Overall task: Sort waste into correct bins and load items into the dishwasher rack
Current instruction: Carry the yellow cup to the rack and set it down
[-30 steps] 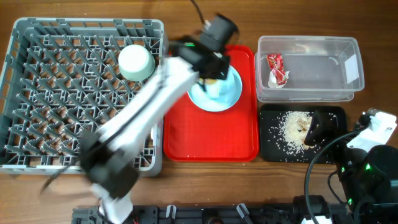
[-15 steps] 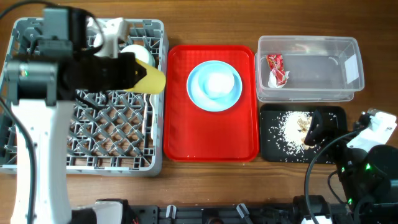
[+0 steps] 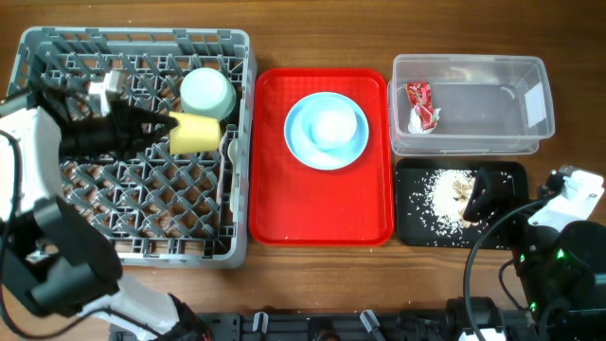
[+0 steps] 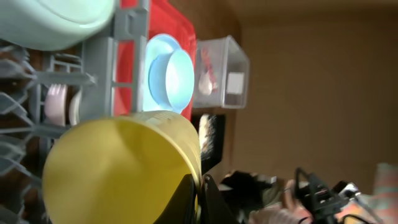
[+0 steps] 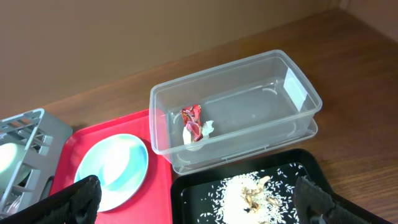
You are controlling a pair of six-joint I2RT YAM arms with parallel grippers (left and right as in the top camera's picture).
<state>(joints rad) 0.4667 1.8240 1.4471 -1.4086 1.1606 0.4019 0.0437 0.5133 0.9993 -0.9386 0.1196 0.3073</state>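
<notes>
The grey dishwasher rack [image 3: 57, 204] fills the left. My left gripper [image 3: 170, 129] is shut on the rim of the small yellow cup [image 3: 196, 134], holding it on its side over the rack, just below the upturned mint-green bowl [image 3: 206, 93]. In the left wrist view the fingers [image 4: 199, 198] pinch the cup wall [image 4: 118, 168]. A white utensil [image 3: 227, 152] lies in the rack beside the cup. The pale blue cup [image 3: 331, 125] sits on the light blue plate [image 3: 301, 142]. A red-and-white wrapper [image 3: 419, 104] lies in the clear tub [image 3: 492, 104]. Rice [image 3: 443, 194] lies in the black tray [image 3: 507, 175]. My right gripper [image 5: 199, 205] is open above that tray.
The plate stands on the flat red serving tray [image 3: 312, 208] between the rack and the bins. The tub is behind the black tray at the right. Bare wooden table [image 3: 568, 123] runs along the right edge and the front.
My left arm has carried the yellow cup from the red tray leftward over the rack and holds it beside the green bowl. The right arm has not moved.
</notes>
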